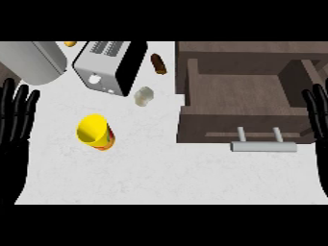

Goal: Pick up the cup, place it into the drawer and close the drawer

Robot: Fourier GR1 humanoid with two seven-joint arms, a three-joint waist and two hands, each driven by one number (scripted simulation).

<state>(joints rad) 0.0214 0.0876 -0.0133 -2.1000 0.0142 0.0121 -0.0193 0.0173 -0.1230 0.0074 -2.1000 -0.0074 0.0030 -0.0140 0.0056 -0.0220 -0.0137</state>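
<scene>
You can read no lettering on the cup; its orange-red band near the base is too small to make out as a label. The toaster shows only slots on top and a round knob on its pale face, and you can read no writing there either.

Your left hand shows at the view's left edge, fingers straight, spread a little and pointing up, touching nothing. Your right hand shows at the right edge in the same pose, fingers straight and apart, lying over the drawer's right side in the view.

The cup is bright yellow, with its open mouth facing you, and it seems to stand upright. It sits on the white counter, below the toaster and well apart from both hands.

To its right the dark wooden drawer is open, with a grey bar handle on its front. A small pale object lies between the toaster and the drawer, and a brown one lies beyond it.
</scene>
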